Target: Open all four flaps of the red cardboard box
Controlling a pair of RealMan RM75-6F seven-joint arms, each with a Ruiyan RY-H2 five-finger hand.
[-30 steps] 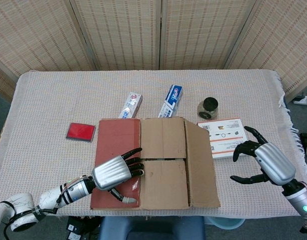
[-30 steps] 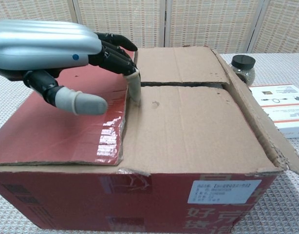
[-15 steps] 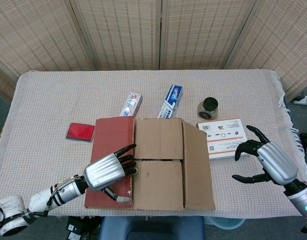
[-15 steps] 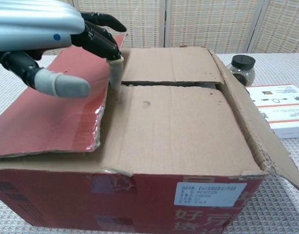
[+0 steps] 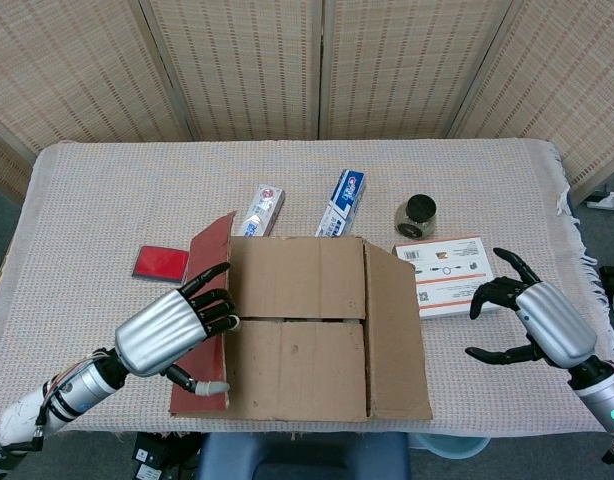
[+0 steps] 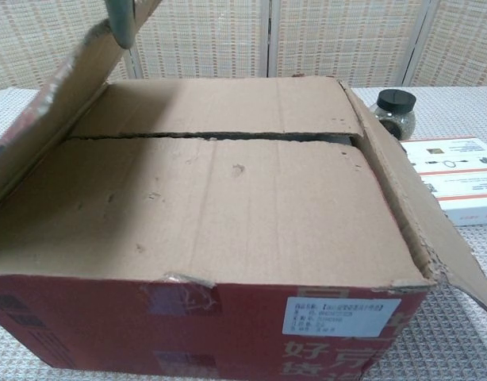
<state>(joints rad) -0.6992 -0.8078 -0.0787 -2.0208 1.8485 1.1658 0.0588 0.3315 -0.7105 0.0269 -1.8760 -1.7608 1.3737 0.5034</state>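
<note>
The red cardboard box (image 5: pixel 297 335) stands at the table's front middle and fills the chest view (image 6: pixel 228 317). Its left flap (image 5: pixel 209 300) is lifted steeply, red side outward; in the chest view the left flap (image 6: pixel 53 111) slants up. My left hand (image 5: pixel 172 335) holds this flap, fingers hooked over its free edge, and one fingertip (image 6: pixel 120 20) shows. The right flap (image 5: pixel 392 330) is folded outward. Both brown inner flaps (image 6: pixel 212 198) lie flat and closed. My right hand (image 5: pixel 532 320) hovers right of the box, fingers spread, holding nothing.
Behind the box lie two toothpaste cartons (image 5: pixel 261 209) (image 5: pixel 343 200) and a dark-lidded jar (image 5: pixel 415 213). A flat white package (image 5: pixel 447 275) lies between the box and my right hand. A small red pad (image 5: pixel 161 263) lies left of the box.
My left hand has pulled back to the left and lifted the left flap from flat to steeply raised. The box has shifted slightly left. My right hand has barely moved.
</note>
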